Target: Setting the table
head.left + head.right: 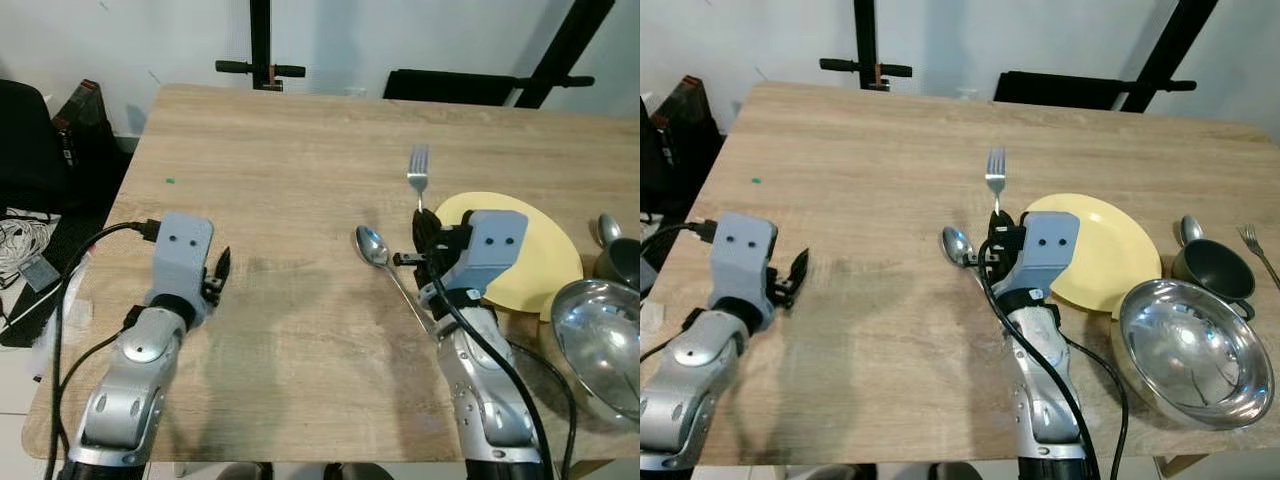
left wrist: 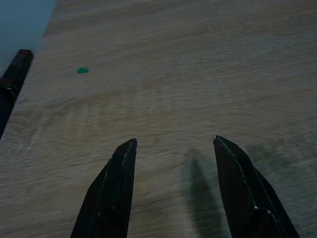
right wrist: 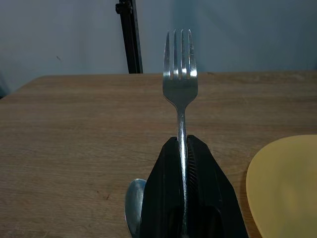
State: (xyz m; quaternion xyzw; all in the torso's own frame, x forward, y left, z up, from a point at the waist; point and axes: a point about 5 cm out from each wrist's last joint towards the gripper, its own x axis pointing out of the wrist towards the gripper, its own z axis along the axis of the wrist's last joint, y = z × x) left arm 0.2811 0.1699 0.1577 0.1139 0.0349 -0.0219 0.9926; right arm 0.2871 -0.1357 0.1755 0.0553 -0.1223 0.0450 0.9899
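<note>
The right gripper point(image 3: 182, 148) has its fingers point(image 3: 163, 198) pressed together on the handle of the fork point(image 1: 418, 168), which is held off the bench point(image 1: 300, 200) over its middle, between the spoon point(image 1: 373, 247) and the yellow plate point(image 1: 540, 250). The fork's long axis runs straight out along the fingers, tines ahead and pointing toward the far edge of the bench. The plate lies just to the right of the held fork, toward the bench's right edge, and the spoon rests flat just to its left, bowl toward the far edge. Setting the fork down probably means lowering it into the gap beside the plate, parallel to the spoon. The left gripper point(image 2: 173, 141) hovers with fingers spread and empty near the bench's left edge, well apart.
</note>
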